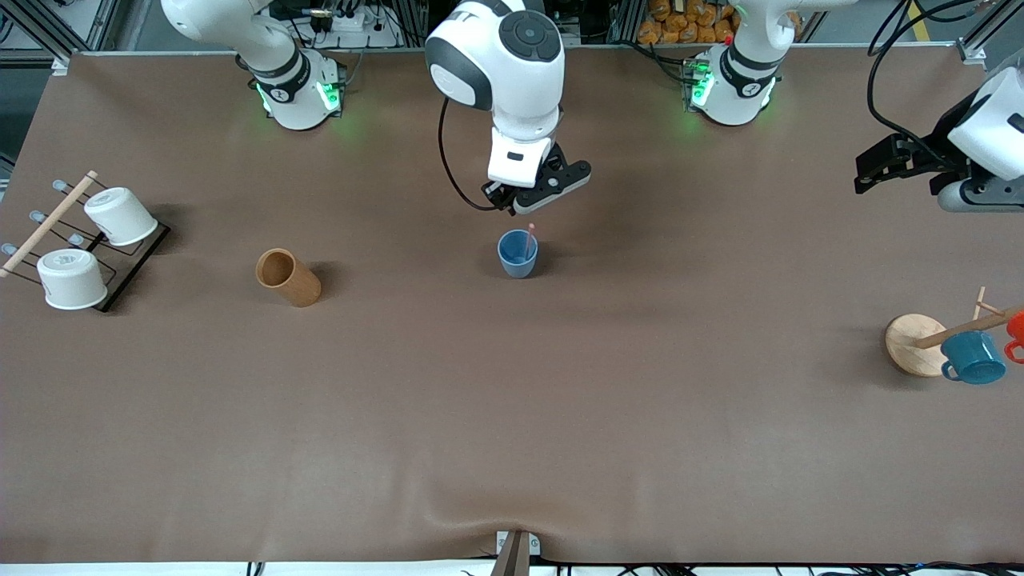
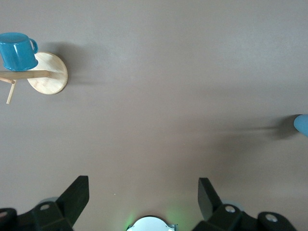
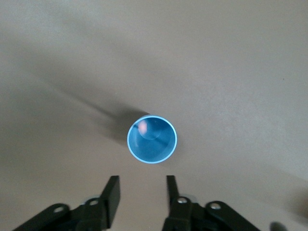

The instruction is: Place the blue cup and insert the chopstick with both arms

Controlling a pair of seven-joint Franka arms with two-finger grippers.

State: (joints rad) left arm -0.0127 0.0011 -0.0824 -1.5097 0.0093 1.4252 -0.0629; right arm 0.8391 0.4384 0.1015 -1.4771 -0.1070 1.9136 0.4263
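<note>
The blue cup (image 1: 518, 254) stands upright near the middle of the table. The pale pink chopstick (image 1: 530, 241) stands in it and leans on the rim. In the right wrist view the cup (image 3: 152, 139) shows from above with the chopstick's pink end (image 3: 143, 127) inside. My right gripper (image 1: 522, 206) is over the cup, open and empty; its jaws (image 3: 142, 185) stand apart with nothing between them. My left gripper (image 1: 868, 172) waits over the left arm's end of the table, open and empty (image 2: 142, 192). The cup's edge (image 2: 302, 126) shows in the left wrist view.
A brown wooden cup (image 1: 288, 277) stands upright toward the right arm's end. A black rack (image 1: 136, 264) with two white cups (image 1: 120, 216) stands at that end. A wooden mug stand (image 1: 916, 344) with a teal mug (image 1: 972, 358) and a red mug (image 1: 1016, 328) is at the left arm's end.
</note>
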